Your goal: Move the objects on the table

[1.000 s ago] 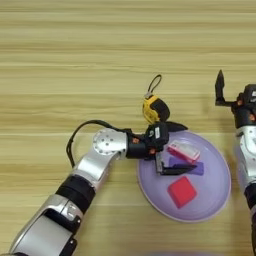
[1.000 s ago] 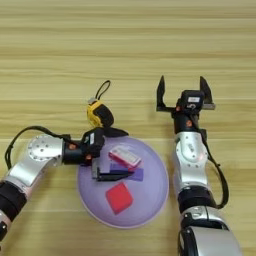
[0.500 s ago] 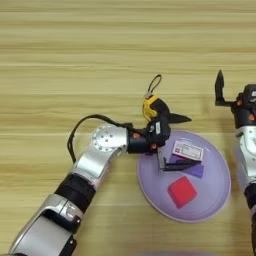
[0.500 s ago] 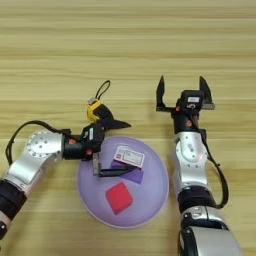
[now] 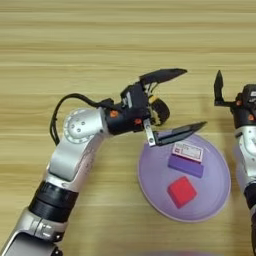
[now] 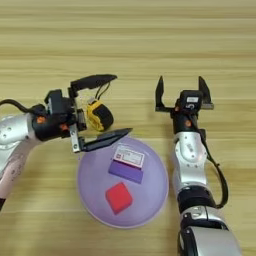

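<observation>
Card no longer held: a second ago already between the open left fingers [image 5: 174,104] over the plate [image 6: 95,196], now lying free atop the purple block [image 6: 126,171], tilted slightly, red label up. Left gripper lifted well up since then, now above the plate's upper-left rim. Fingers spread wide, holding nothing; upper finger [image 5: 162,75] reaching over the yellow-and-black thing [image 6: 100,115] with its cord loop, lower finger [image 5: 179,133] stretched high above the rim, apart from the card.

Red cube [image 6: 119,197] unmoved, resting in the plate's lower half, near the block but not touching. Block also in place, carrying the card. Plate itself where it was on the table [image 5: 75,45].

Right gripper [image 6: 182,92] parked to the right of the plate, pointing away up the table, fingers open wide and empty, same as before.

Meaning for the task, as a judgement: card delivery done, three small things now gathered on the plate. Only the yellow-and-black thing left loose on the table, just off the rim and sitting below the open left fingers, so probably next in line. Little risk there: lower finger too high to nudge the card or tip the plate edge on closing.
</observation>
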